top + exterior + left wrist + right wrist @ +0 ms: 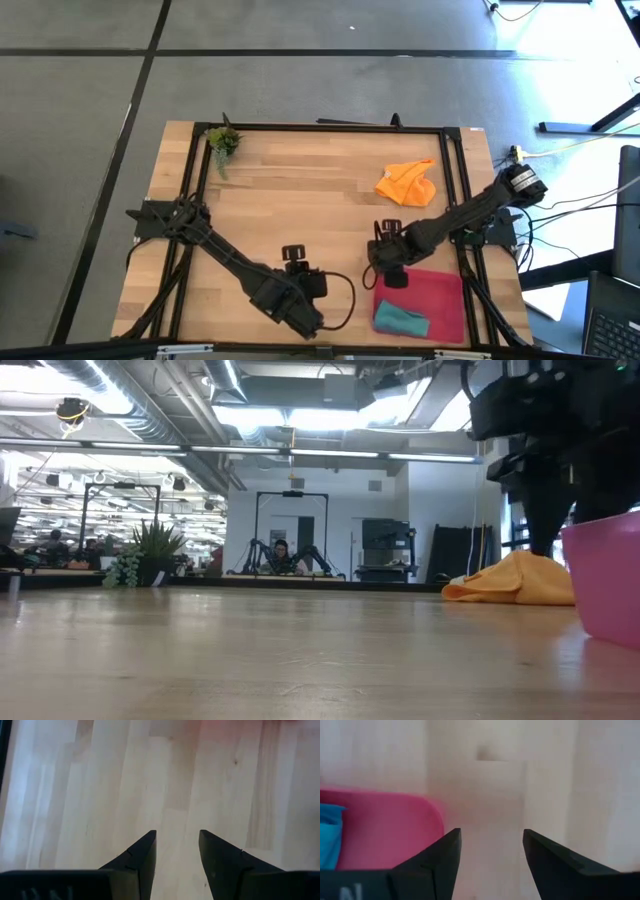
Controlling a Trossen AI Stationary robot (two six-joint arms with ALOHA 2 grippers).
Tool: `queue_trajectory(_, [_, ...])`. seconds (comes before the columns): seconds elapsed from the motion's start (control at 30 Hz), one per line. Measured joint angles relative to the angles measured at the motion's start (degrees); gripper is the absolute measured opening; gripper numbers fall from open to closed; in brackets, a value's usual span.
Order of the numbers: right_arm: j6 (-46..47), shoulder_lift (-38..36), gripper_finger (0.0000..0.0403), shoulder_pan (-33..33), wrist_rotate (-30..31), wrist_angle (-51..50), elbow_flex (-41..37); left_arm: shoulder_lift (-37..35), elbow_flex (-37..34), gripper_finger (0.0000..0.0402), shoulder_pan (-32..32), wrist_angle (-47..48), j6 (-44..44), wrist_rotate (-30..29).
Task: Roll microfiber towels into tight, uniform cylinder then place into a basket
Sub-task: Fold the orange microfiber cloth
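Robotics lab, exposed ceiling ducts, distant robot rig

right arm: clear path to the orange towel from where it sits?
Probably yes. The right pincer hangs open and empty at the basket's far corner; only bare table lies between it and the orange towel, crumpled behind.

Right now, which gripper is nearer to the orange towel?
The right gripper. It hangs open over the pink basket's edge, just in front of the orange towel. The left gripper waits farther off, near the table's front edge.
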State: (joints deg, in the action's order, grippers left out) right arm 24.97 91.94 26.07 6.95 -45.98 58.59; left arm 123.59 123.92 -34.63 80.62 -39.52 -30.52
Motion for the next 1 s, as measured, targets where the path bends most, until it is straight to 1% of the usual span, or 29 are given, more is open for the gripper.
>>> queue_trajectory(0.1, [0.0,0.0,0.0216,1.3,-0.6,0.2,0.0,0.0,0.0,0.014,-0.4,0.2,-0.7,0.0])
queue_trajectory(0.17, [0.5,0.0,0.0216,1.6,0.5,-0.7,0.4,0.0,0.0,0.014,-0.4,0.5,-0.7,0.0])
queue_trajectory(0.3, [3.7,-2.5,0.0216,2.0,6.7,-6.5,3.5,0.0,0.0,0.014,-0.4,1.7,-2.0,0.0])
queue_trajectory(0.4, [6.9,-6.1,0.0216,1.7,10.6,-11.1,5.3,0.0,0.0,0.014,-0.4,2.8,-2.5,-0.1])
queue_trajectory(0.47, [10.8,-9.1,0.0216,0.7,12.9,-14.0,5.8,0.0,0.0,0.014,-0.4,3.1,-3.1,-0.2])
queue_trajectory(0.53, [14.9,-12.1,0.0216,-1.0,15.4,-18.2,5.8,0.0,0.0,0.014,-0.4,3.8,-4.2,-0.3])
queue_trajectory(0.63, [18.5,-15.4,0.0216,-4.6,16.1,-23.4,5.8,0.0,0.0,0.014,-0.4,4.8,-4.9,-0.5])
queue_trajectory(0.73, [19.3,-18.3,0.0216,-9.3,17.1,-26.8,5.0,0.0,0.0,0.014,-0.4,5.7,-5.0,-0.8])
queue_trajectory(0.8, [17.7,-20.2,0.0216,-13.2,17.3,-27.1,3.2,0.0,0.0,0.014,-0.4,6.3,-5.1,-1.4])
queue_trajectory(0.9, [14.8,-22.3,0.0216,-18.6,14.3,-24.5,-0.6,0.0,0.0,0.014,-0.4,6.7,-5.1,-1.6])
queue_trajectory(1.0, [12.1,-22.8,0.0216,-22.8,10.7,-20.9,-4.2,0.0,0.0,0.014,-0.4,7.2,-5.1,-1.6])
